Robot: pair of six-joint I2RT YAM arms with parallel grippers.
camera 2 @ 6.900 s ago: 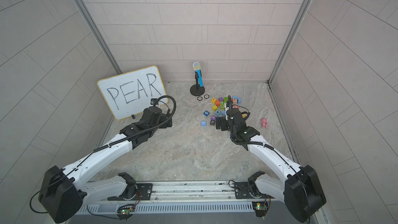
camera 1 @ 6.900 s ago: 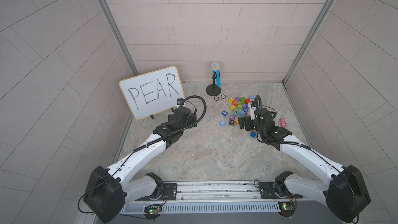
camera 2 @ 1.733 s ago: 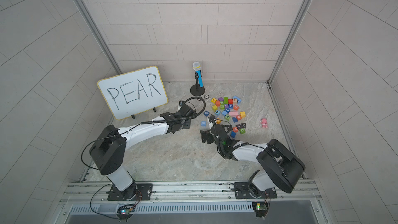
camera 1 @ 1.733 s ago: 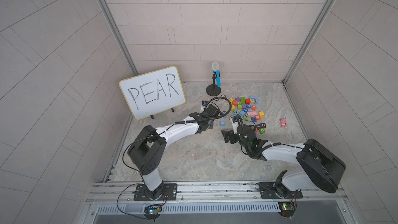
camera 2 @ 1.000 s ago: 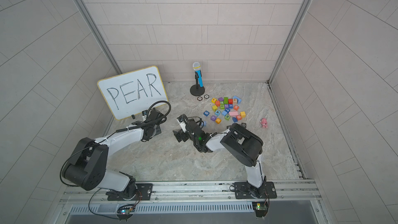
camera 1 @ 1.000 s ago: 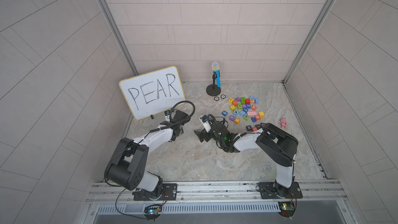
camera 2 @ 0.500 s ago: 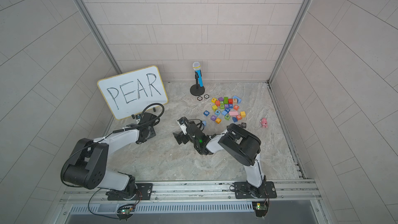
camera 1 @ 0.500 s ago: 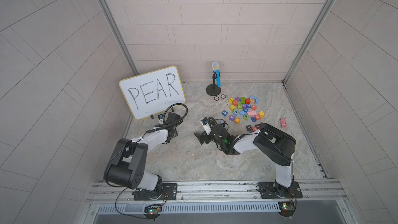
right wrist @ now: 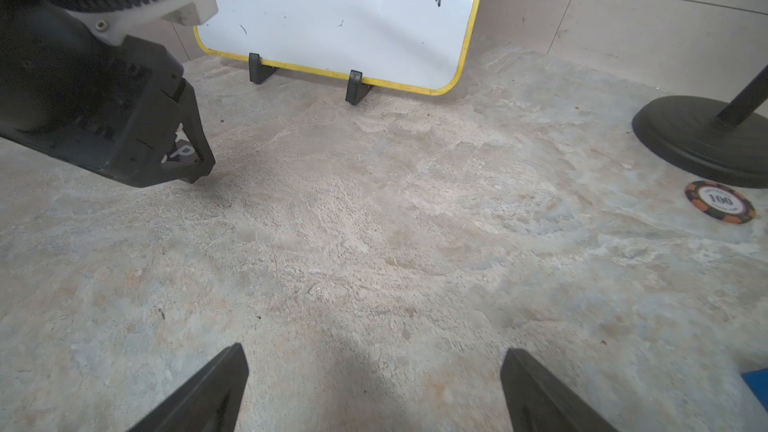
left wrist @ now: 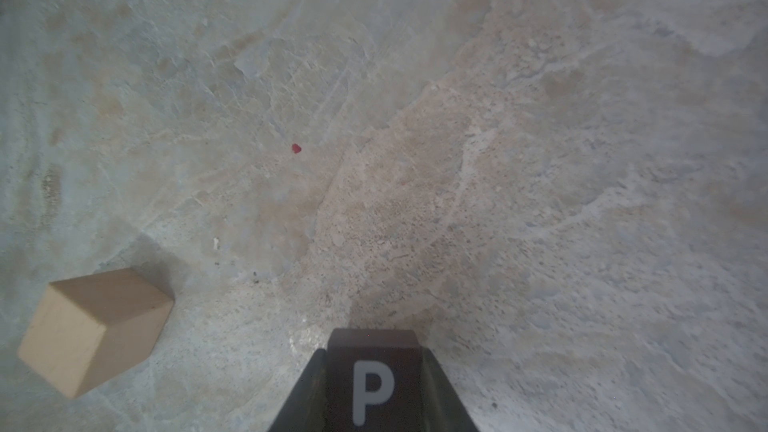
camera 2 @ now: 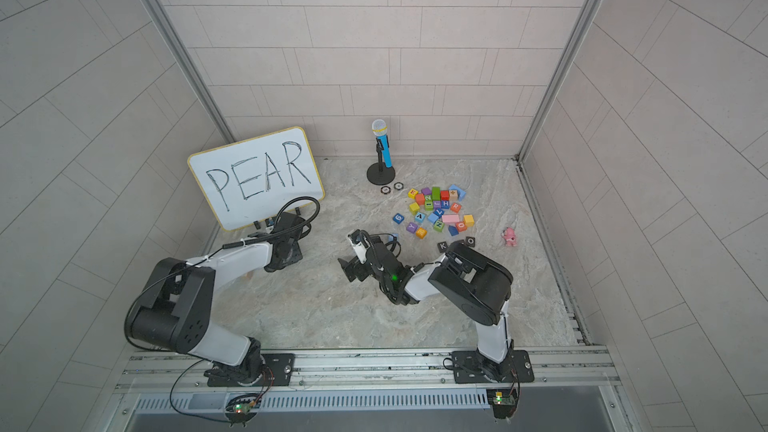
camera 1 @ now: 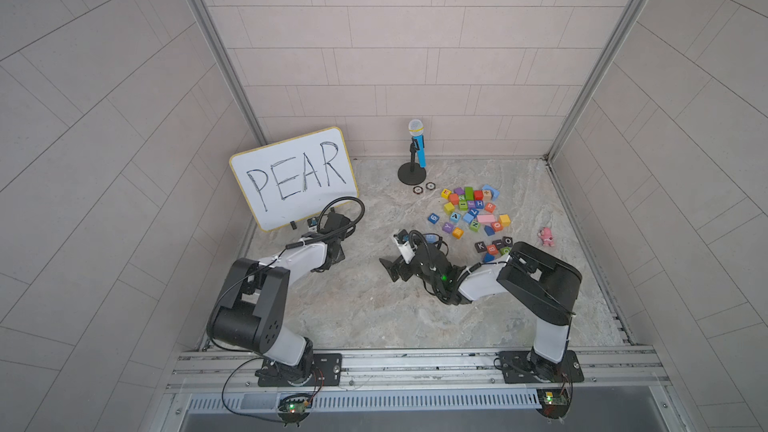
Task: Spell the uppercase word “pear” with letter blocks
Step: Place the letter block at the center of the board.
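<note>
My left gripper is shut on the dark purple P block, low over the floor in front of the whiteboard. The right wrist view shows that gripper from the side with the P block between its fingers. In both top views the left gripper hides the block. My right gripper stands open and empty over bare floor at mid-table. The yellow E, blue A and orange-red R lie in the block pile at back right.
The whiteboard reading PEAR stands at back left. A toy microphone on a stand and two poker chips are at the back. A plain tan cube lies near the left gripper. A pink toy and black letter tiles sit right.
The left gripper with the P block has shifted slightly left, in front of the whiteboard. The right gripper has drifted a little toward the front, still open.
</note>
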